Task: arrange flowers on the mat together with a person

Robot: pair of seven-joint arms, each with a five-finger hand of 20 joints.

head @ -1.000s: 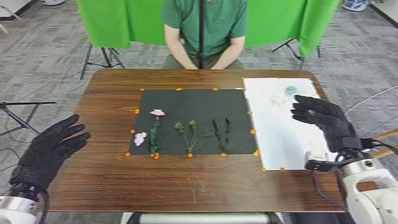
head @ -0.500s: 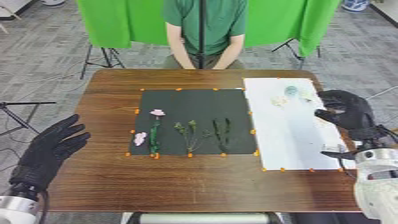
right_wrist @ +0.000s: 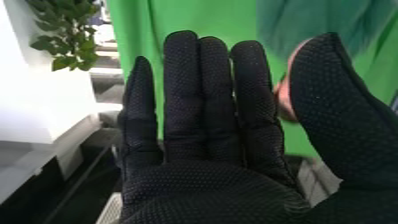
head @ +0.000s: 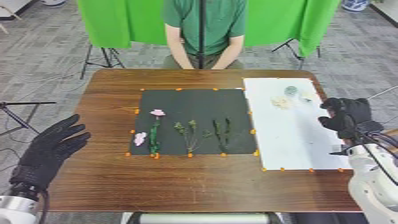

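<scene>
In the head view my right hand (head: 349,118) is over the right edge of the white sheet (head: 298,135), holding nothing. The right wrist view has this right hand (right_wrist: 209,185) with straight fingers and the thumb apart. My left hand (head: 51,150) stands open left of the dark mat (head: 187,112). On the mat lie a pink flower (head: 157,113) above a green stem (head: 154,136), a pale pink bloom (head: 139,138), a branching green sprig (head: 190,136) and dark green stems (head: 222,135). Cream flowers (head: 282,102) and a bluish green piece (head: 291,90) rest on the white sheet's far part.
Orange markers (head: 253,131) line the edges of the mat and the white sheet. Across the brown table (head: 191,185) sits a person in green (head: 204,30), arms lowered at the far edge. A small pale object (head: 338,149) is beside my right wrist.
My right hand has moved right, off the middle of the white sheet, and lately a little nearer to me. The cream flowers are now in plain sight. My left hand has kept still.
</scene>
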